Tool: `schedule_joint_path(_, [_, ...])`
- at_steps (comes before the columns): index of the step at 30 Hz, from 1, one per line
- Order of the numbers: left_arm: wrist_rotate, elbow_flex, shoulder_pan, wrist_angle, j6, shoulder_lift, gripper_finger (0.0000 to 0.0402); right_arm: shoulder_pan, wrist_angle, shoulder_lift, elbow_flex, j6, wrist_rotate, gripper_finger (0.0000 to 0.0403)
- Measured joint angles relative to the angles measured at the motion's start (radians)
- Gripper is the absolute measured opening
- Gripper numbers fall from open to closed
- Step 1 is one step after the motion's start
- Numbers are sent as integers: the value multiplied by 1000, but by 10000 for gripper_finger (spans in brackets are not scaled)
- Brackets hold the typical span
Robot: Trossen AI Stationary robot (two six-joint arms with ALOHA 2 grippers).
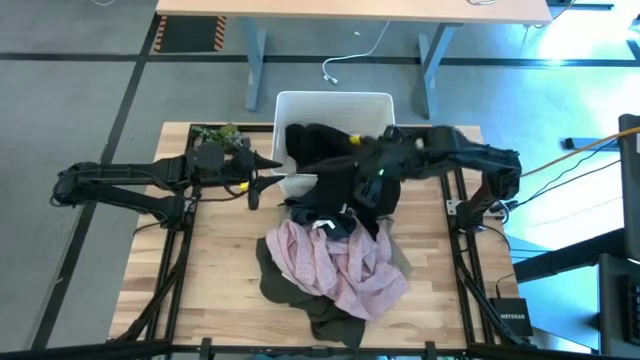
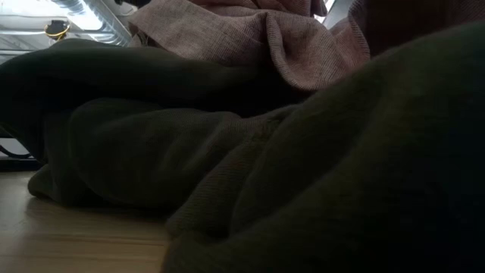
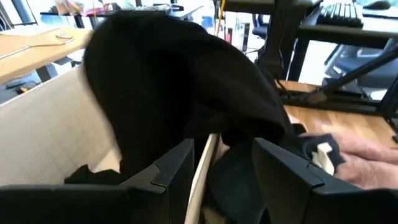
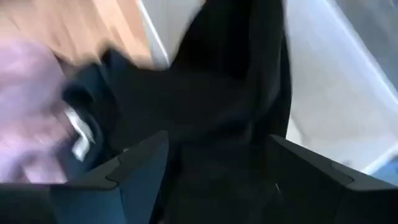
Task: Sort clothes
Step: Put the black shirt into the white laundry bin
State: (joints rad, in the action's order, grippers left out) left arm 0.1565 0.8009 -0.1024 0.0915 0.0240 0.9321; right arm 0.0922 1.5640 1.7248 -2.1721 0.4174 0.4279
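An office-like lab: height-adjustable desk (image 1: 350,12) (grey carpet below), keyboard (image 3: 339,14), wooden robot table (image 1: 220,270).

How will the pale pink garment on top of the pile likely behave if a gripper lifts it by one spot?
Probably floppy: the pink garment lies crumpled in soft folds over the olive garment, so it should hang and stretch out. It looks thin and light. It may drag the black garment, which overlaps its edge.

High view: even, bright overhead light; tabletop (image 1: 220,290) well lit, soft shadows. Low view: dim, dark olive garment (image 2: 303,174) fills the lens, unfocused; bright glare at upper left. Right wrist view: heavy motion blur. Left wrist view: black garment (image 3: 168,87) slightly soft, background bright.
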Motion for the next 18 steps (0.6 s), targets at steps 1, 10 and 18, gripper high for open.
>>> schedule_joint_path(1, [0,0,0,2,-2,0,157,11,6,0,38,24,19,289])
schedule_joint_path(10, [0,0,0,-41,2,-3,157,95,8,-50,464,101,62,289])
schedule_joint_path(18, [0,0,1,-107,24,-3,157,124,-7,-52,654,135,175,289])
